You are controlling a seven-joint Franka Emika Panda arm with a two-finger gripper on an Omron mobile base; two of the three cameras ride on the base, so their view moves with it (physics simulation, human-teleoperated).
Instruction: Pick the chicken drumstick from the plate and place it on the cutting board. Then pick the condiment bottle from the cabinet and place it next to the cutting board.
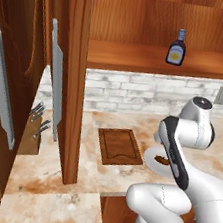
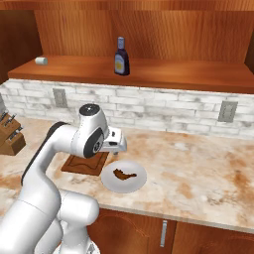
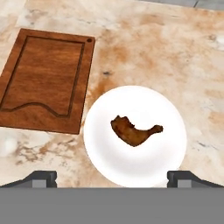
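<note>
Where marble counter [image 2: 198,173] meets brick wall [image 2: 163,111], one plate [image 3: 135,168], one drumstick [image 3: 134,131], one board [image 3: 46,83] are seen; gripper [image 3: 112,178] spread wide.

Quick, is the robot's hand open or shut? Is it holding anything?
Gripper: open, holding nothing, above the plate with the chicken drumstick.

Two rear base views sharing counter [image 2: 198,173], hand view close above plate [image 3: 135,170]
</note>
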